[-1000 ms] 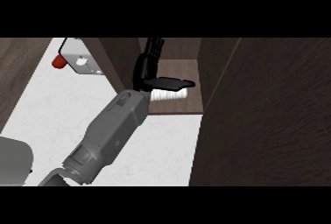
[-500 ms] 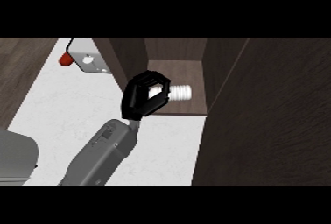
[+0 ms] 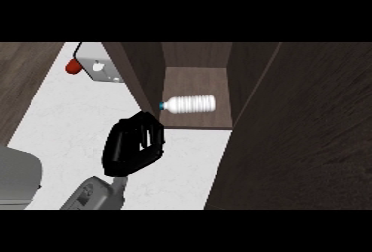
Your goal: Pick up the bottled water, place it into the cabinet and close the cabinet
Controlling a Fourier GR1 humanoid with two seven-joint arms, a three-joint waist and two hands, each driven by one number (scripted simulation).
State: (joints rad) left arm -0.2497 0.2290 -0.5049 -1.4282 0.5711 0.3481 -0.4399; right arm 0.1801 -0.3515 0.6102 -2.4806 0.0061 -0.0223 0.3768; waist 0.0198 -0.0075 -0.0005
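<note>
White marbled surface (image 3: 87, 128) runs between dark wood panels as your one visible hand (image 3: 133, 146) hangs in front of the open cabinet (image 3: 196, 83). It holds nothing; its fingers are curled inward on themselves. Which arm this is cannot be told from the view, and no second hand shows.

Your bottled water (image 3: 189, 104) lies on its side on the cabinet's wooden shelf (image 3: 196, 120), blue cap pointing left toward the cabinet's left wall. It rests near the shelf's front lip, apart from the hand, which sits below and to the left of it over the surface.

Closing looks like the step remaining, and it carries the risks. A bottle on its side can roll; a jolt to the cabinet could send it toward the lip and out. The dark door panel (image 3: 305, 138) at the right, if that is the door, would sweep across the shelf front, and a bottle that has crept forward would block it. Watch your hand's path too: a swing past the opening could clip the cap.

A red-knobbed white fixture (image 3: 94, 69) sits at upper left, a grey object (image 3: 16, 177) at lower left.
</note>
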